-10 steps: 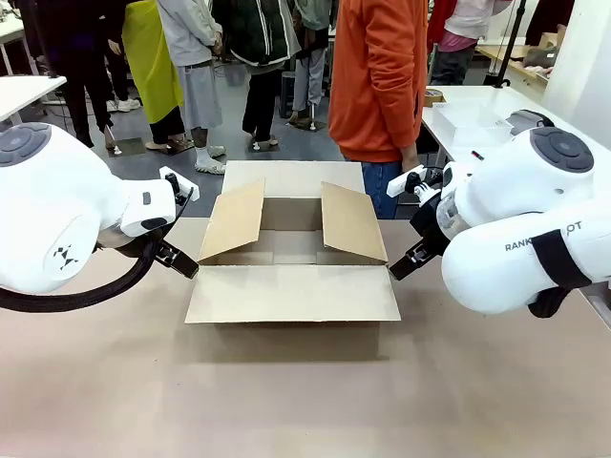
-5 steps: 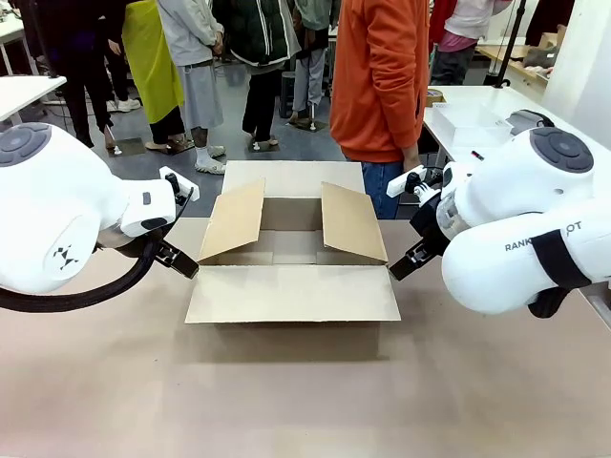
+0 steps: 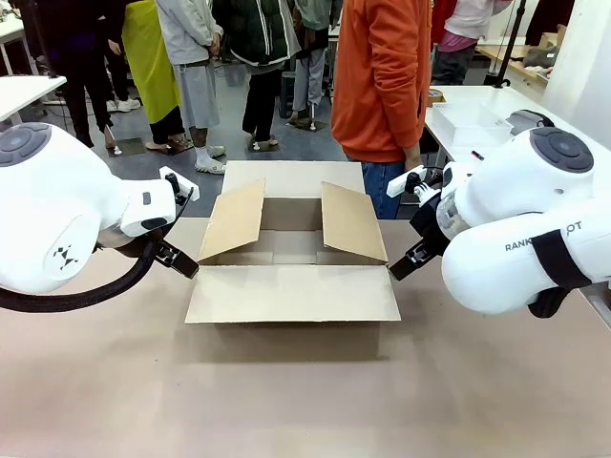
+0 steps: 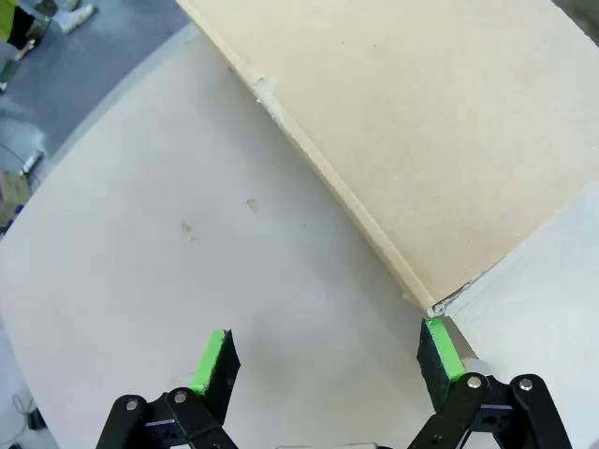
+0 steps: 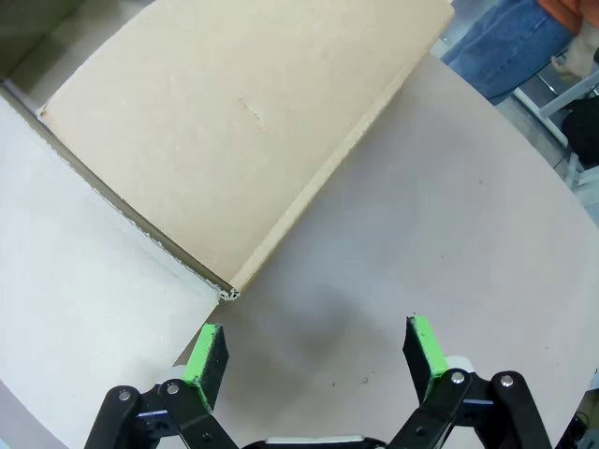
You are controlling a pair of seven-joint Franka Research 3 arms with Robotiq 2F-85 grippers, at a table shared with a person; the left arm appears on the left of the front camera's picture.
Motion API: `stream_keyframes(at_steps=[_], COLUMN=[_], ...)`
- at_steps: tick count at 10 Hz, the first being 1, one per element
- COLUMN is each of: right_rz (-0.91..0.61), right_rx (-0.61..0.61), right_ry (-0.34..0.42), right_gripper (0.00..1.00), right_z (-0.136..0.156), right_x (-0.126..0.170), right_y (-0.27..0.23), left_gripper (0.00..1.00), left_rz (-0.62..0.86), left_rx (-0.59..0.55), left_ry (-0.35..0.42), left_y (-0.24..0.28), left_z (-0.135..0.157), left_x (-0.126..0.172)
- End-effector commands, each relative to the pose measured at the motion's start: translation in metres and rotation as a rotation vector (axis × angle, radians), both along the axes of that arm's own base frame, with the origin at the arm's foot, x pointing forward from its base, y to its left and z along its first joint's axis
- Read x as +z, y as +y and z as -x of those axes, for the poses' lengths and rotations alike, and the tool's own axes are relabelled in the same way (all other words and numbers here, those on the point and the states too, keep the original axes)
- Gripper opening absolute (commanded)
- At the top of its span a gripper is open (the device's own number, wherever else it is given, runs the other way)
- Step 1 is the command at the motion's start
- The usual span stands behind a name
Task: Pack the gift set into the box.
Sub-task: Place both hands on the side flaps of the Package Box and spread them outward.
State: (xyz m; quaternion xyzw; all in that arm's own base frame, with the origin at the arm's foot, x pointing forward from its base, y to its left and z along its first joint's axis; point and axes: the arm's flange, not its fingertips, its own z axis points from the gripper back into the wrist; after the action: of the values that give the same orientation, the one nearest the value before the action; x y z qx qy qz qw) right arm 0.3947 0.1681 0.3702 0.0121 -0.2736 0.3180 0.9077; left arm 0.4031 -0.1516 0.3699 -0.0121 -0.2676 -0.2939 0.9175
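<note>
1. The box (image 3: 291, 293) sits in the middle of the table (image 3: 305, 401) with its top open. From my front camera I can see its bare cardboard floor.
2. The 6 o'clock flap lies flat out towards me and the 12 o'clock flap is folded out to the far side. The 9 and 3 o'clock flaps stand tilted up and inward.
3. The left gripper (image 4: 327, 355) hangs at the box's 9 o'clock, low over the table. Its jaws are spread wide and nothing is between the green pads (image 4: 213, 360).
4. On the left wrist camera, the corner of a flap ends just beside one pad, at about 2 o'clock from the middle of the gap. I cannot tell whether they touch.
5. The right gripper (image 5: 314, 348) hangs at the box's 3 o'clock. It is likewise released, with bare table between its fingers.
6. On the right wrist camera, a flap corner sits just above one pad, at about 10 o'clock from the gap, and is apart from it.
7. A person in an orange top (image 3: 382, 76) stands at the far edge, at roughly 1 o'clock from the box.
</note>
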Motion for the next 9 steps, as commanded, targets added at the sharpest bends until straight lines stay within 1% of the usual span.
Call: stream_keyframes(at_steps=[1, 2, 3, 4, 5, 6, 7, 8, 9], right_rz=[-0.001, 0.0, 0.047, 0.027, -0.033, -0.107, -0.206, -0.335, -0.488], right_rx=[0.0, 0.0, -0.032, -0.049, -0.057, -0.074, -0.137, -0.193, -0.317], right_ry=[-0.001, 0.0, 0.038, 0.073, 0.129, 0.126, 0.139, 0.199, 0.273], right_gripper=[1.0, 1.0, 1.0, 1.0, 1.0, 1.0, 1.0, 1.0, 1.0], right_z=[0.0, 0.0, 0.001, 0.005, 0.014, 0.022, 0.031, 0.037, 0.044], right_x=[0.001, 0.0, 0.009, 0.022, 0.043, 0.063, 0.083, 0.1, 0.116], right_y=[0.0, 0.0, -0.005, -0.013, -0.026, -0.043, -0.067, -0.097, -0.132], left_gripper=[1.0, 1.0, 1.0, 1.0, 1.0, 1.0, 1.0, 1.0, 1.0], left_rz=[0.0, 0.0, 0.0, 0.052, 0.114, 0.116, 0.201, 0.3, 0.458], left_rx=[0.0, 0.0, 0.0, 0.001, 0.041, 0.137, 0.208, 0.239, 0.266], left_ry=[0.0, 0.0, 0.0, 0.022, 0.088, 0.151, 0.134, 0.135, 0.161], left_y=[0.0, 0.0, 0.0, 0.014, 0.036, 0.049, 0.074, 0.105, 0.143], left_z=[0.0, 0.0, 0.0, 0.01, 0.025, 0.04, 0.056, 0.073, 0.088], left_x=[0.0, 0.0, 0.0, 0.013, 0.03, 0.05, 0.069, 0.084, 0.101])
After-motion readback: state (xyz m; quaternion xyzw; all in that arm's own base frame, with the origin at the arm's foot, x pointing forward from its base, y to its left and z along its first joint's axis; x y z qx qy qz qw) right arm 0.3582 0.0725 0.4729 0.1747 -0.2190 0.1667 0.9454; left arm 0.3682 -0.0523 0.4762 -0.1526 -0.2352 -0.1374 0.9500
